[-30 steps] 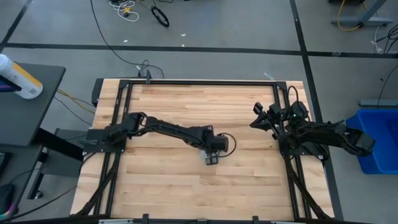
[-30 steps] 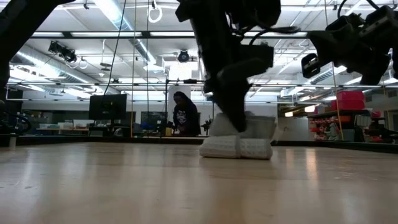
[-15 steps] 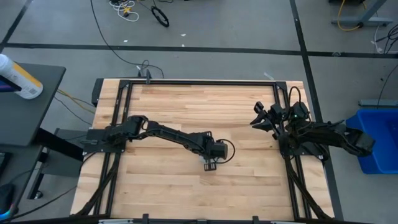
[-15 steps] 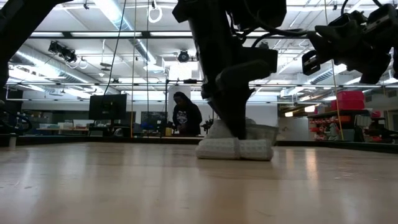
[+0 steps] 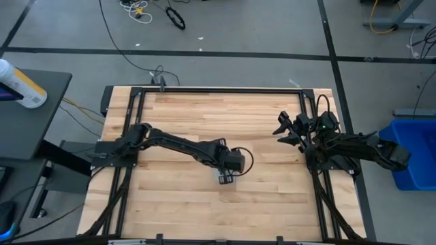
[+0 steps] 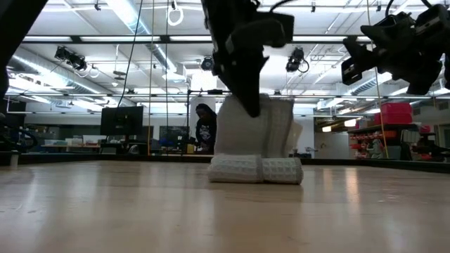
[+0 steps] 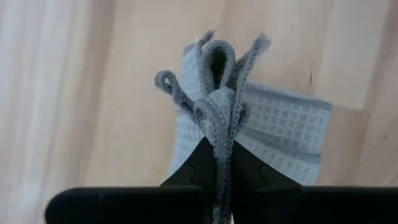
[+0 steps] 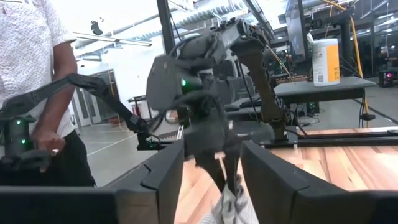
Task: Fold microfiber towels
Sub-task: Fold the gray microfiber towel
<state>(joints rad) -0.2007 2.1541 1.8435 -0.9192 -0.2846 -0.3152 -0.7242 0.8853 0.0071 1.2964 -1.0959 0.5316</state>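
towel (image 6: 254, 144): pale grey-blue and ribbed, a little below the middle of the high view; in the low view its lower part lies in two rolled folds on the tabletop (image 5: 204, 116) while the upper part is pulled upright. In the left wrist view (image 7: 249, 134) several looped, stitched edges are bunched together above a flat waffle-textured layer.
left end effector (image 5: 227, 176): just below the centre of the high view, at the end of the arm stretched in from the left edge; fingers (image 7: 193, 168) narrowed onto the towel's gathered edges, pinching them between the two dark tips. In the low view it comes down from the top centre to the top of the cloth (image 6: 246, 98).
right end effector (image 5: 281, 131): at the right side of the high view, near the tabletop's right rail, raised and well apart from the towel; fingers (image 8: 163, 171) part open with nothing between them. In the low view it hangs at the upper right (image 6: 355, 63).
bin (image 5: 412, 153): bright blue, at the right edge of the high view, off the tabletop.
bottle (image 5: 19, 85): white with a yellow label, on a dark side table at the left edge of the high view.
person (image 6: 208, 130): stands in the room behind the tabletop, left of the towel in the low view; another person (image 8: 37, 74) in a white shirt fills the left of the right wrist view.
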